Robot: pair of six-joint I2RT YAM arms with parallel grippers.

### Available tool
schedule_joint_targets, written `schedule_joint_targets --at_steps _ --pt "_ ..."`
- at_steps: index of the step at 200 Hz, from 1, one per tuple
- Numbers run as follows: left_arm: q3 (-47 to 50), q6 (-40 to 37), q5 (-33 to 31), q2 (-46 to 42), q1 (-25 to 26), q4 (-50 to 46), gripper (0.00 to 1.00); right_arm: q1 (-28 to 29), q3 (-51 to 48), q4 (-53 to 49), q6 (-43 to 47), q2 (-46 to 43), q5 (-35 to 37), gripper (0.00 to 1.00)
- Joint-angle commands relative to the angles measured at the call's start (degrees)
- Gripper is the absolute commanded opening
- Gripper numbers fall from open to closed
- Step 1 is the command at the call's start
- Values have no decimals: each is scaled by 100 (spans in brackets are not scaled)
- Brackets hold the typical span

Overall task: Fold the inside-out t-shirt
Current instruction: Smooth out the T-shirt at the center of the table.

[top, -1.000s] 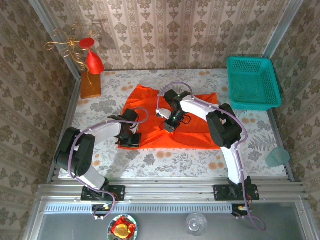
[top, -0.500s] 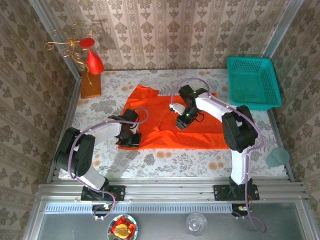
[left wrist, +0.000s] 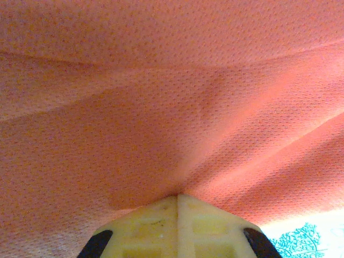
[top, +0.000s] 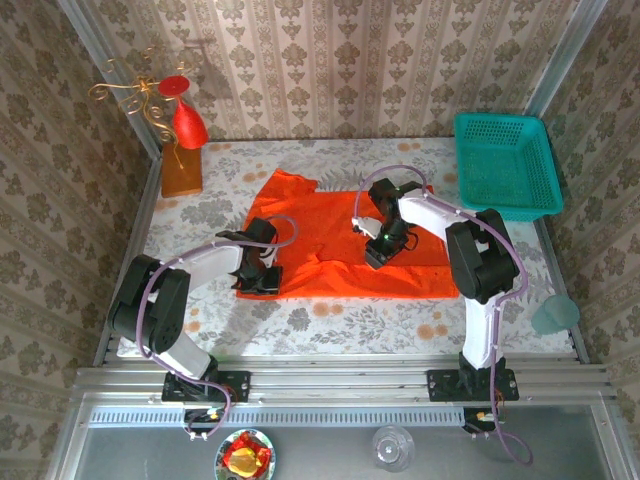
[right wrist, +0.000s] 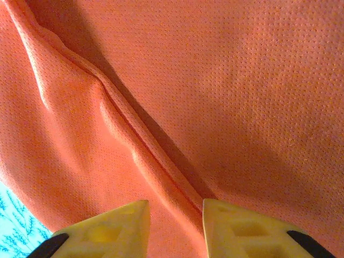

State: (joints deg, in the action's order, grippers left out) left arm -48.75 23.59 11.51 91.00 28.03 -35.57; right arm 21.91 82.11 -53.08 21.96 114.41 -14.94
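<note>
One near-left edge of the shirt (top: 320, 225) is pinched in the closed left gripper (left wrist: 177, 196). Right gripper (right wrist: 176, 207), jaws parted, straddles a seam (right wrist: 140, 140) right of shirt centre.

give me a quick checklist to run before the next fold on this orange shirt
1. left fingers gripping the t-shirt: ok, shut with cloth puckered at their tips.
2. right fingers gripping: not ok, they are apart with a cloth ridge lying between them.
3. t-shirt lying flat: not ok, creases run across the middle.
4. t-shirt wholly on the table: ok.
5. teal basket clear of the t-shirt: ok, apart.
</note>
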Motion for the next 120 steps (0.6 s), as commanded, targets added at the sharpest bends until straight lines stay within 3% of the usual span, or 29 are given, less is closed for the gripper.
schedule_joint_targets --at_steps 1,58,107,120 --pt "103 -5 -377 19 -70 -308 5 24 22 -317 154 117 92 32" --pt "103 -26 -377 2 -79 -317 5 28 63 -368 176 246 158 27" --pt "119 -13 -386 -61 -80 -327 5 15 39 -220 143 55 313 1" --pt "119 -20 -386 -72 -79 -343 4 -2 25 -137 104 -31 426 0"
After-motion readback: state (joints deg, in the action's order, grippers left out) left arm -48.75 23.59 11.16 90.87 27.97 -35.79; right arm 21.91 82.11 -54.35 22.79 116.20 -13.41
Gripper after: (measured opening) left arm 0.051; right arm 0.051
